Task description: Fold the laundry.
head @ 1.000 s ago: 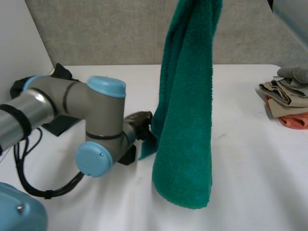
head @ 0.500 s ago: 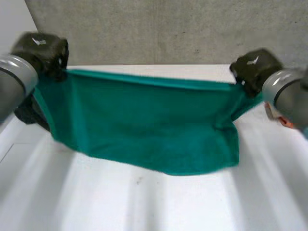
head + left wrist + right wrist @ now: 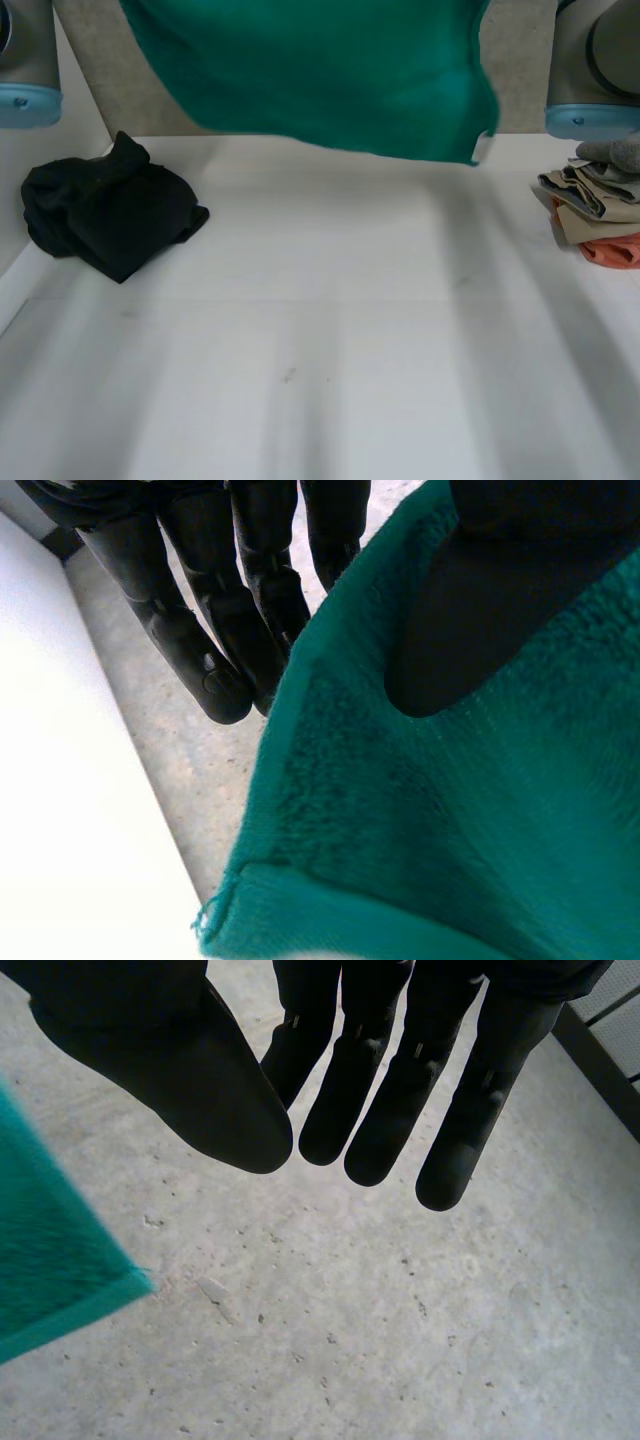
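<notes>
Across the top of the head view, a green towel [image 3: 330, 70] hung spread in the air above the white table [image 3: 330, 330]. Its lower edge sloped down towards a corner at the upper right of the frame. I saw the left arm [image 3: 25, 60] in the upper left corner and the right arm [image 3: 590, 70] in the upper right corner, one on either side of the towel, each grey with a light-blue cap. A grey wall [image 3: 510, 60] stood behind them.

On the table, a black cloth [image 3: 110, 205] lay crumpled at the left of the frame, well apart from a stack [image 3: 595, 215] of folded clothes at the right edge. From the top down, the stack was grey, beige and orange.

From the left wrist view, I read the left hand [image 3: 480, 600] as clamped on the towel [image 3: 450, 830]. Its thumb pressed on the near face of the cloth, and its straight fingers [image 3: 200, 630] lay behind the towel's side edge. A towel corner hung beyond the fingertips.

From the right wrist view, I saw the right hand [image 3: 345, 1100] with its fingers straight and its thumb a little apart from them, holding the towel. A towel [image 3: 40, 1290] corner hung beside the thumb, not touching it, with the grey wall behind.
</notes>
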{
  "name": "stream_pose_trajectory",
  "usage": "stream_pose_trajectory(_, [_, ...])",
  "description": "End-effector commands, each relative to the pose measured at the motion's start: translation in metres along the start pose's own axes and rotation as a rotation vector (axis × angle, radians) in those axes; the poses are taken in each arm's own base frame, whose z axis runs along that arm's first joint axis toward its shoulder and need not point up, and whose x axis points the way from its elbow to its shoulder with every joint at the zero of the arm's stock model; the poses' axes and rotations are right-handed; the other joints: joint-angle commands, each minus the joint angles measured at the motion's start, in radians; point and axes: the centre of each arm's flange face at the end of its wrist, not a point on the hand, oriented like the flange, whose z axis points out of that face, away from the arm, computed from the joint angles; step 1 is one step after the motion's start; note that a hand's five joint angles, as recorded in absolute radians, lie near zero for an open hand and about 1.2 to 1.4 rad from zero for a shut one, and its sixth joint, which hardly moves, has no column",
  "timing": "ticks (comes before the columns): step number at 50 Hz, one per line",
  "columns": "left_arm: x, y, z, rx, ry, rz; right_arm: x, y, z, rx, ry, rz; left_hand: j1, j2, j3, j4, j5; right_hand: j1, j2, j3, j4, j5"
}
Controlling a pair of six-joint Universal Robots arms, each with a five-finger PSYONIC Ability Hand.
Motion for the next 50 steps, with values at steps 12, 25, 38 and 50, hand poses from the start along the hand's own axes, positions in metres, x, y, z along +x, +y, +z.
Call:
stream_pose_trajectory(12, [0.024,0.115,-0.144,-0.575,0.283,0.087,-0.044,0.083,-0.163,-0.446,-0.614,-0.022,0.223,0.199,0.209,0.198,0.245,0.255,0.222,0.204,0.197,0.193])
stream_pose_trajectory(25, [0.032,0.101,-0.159,-0.552,0.358,0.155,-0.043,0.108,-0.214,-0.865,-0.693,0.033,0.223,0.199,0.209,0.198,0.245,-0.804,-0.838,-0.856,-0.862,-0.867])
stream_pose_trajectory(38, [0.024,-0.028,-0.135,-0.38,0.375,0.099,-0.072,0.064,-0.245,-1.068,-0.609,0.383,0.223,0.199,0.209,0.198,0.245,-0.966,-1.0,-1.018,-1.024,-1.029])
stream_pose_trajectory(50, [0.026,-0.137,-0.138,-0.254,0.431,0.016,-0.132,0.055,-0.277,-1.121,-0.544,0.595,0.223,0.199,0.209,0.198,0.245,-0.966,-1.0,-1.018,-1.024,-1.029])
